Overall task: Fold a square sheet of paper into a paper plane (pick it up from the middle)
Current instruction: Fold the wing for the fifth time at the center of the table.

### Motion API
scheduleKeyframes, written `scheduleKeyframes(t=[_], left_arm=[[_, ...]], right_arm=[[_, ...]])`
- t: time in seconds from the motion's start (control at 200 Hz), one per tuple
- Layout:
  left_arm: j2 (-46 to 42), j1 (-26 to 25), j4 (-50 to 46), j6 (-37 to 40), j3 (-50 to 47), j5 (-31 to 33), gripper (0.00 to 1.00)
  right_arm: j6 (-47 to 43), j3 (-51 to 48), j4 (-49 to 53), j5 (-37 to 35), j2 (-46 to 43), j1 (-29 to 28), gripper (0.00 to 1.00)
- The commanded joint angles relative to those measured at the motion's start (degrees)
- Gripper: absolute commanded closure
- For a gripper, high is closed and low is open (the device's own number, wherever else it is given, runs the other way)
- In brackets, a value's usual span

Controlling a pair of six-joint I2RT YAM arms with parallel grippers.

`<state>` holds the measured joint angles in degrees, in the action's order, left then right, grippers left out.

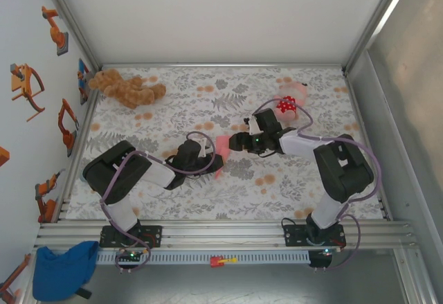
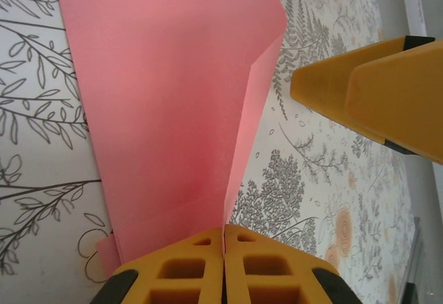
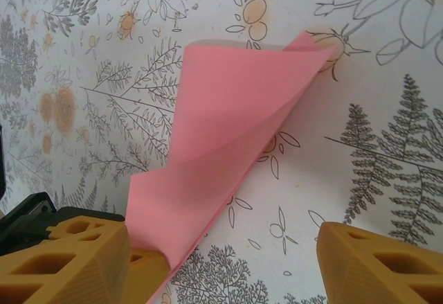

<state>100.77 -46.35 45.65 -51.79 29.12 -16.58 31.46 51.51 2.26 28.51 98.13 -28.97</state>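
Centrally, left gripper point(image 2: 223, 247) clenched on creased square sheet of paper point(image 2: 166, 110), right gripper point(image 3: 228, 262) released, spread wide beside it

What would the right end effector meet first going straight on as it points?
Probably the paper: it rises just ahead of the right end effector, pinched by the left end effector.

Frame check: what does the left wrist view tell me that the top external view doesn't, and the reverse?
Left wrist view: the left gripper pinched shut on an edge of the folded pink paper. Top external view: a brown teddy bear at the far left, a pink plush toy just beyond the right gripper, a blue cloth off the table's near edge. Shared: the paper between the two grippers, over the floral table cover.
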Motion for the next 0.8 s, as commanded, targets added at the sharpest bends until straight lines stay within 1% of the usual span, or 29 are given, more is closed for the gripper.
scheduleKeyframes(t=[0.0, 0.331, 0.591, 0.796], left_arm=[[-0.08, 0.42, 1.75, -1.61, 0.18, -1.73, 0.92], [1.28, 0.54, 1.47, -1.68, 0.38, -1.7, 0.89], [3.49, 0.52, 1.11, -2.27, 0.61, -1.2, 0.82], [4.95, 0.55, 0.85, -2.62, 0.45, -0.72, 0.81]], right_arm=[[-3.21, 3.18, 2.94, -0.74, 2.11, -0.41, 0.31], [-5.44, 7.82, 5.67, -1.32, 7.62, -1.25, 0.37], [-7.15, 10.52, 8.16, -4.19, 11.31, -3.15, 0.37], [-8.36, 11.85, 9.43, -4.99, 12.61, -4.22, 0.36]])
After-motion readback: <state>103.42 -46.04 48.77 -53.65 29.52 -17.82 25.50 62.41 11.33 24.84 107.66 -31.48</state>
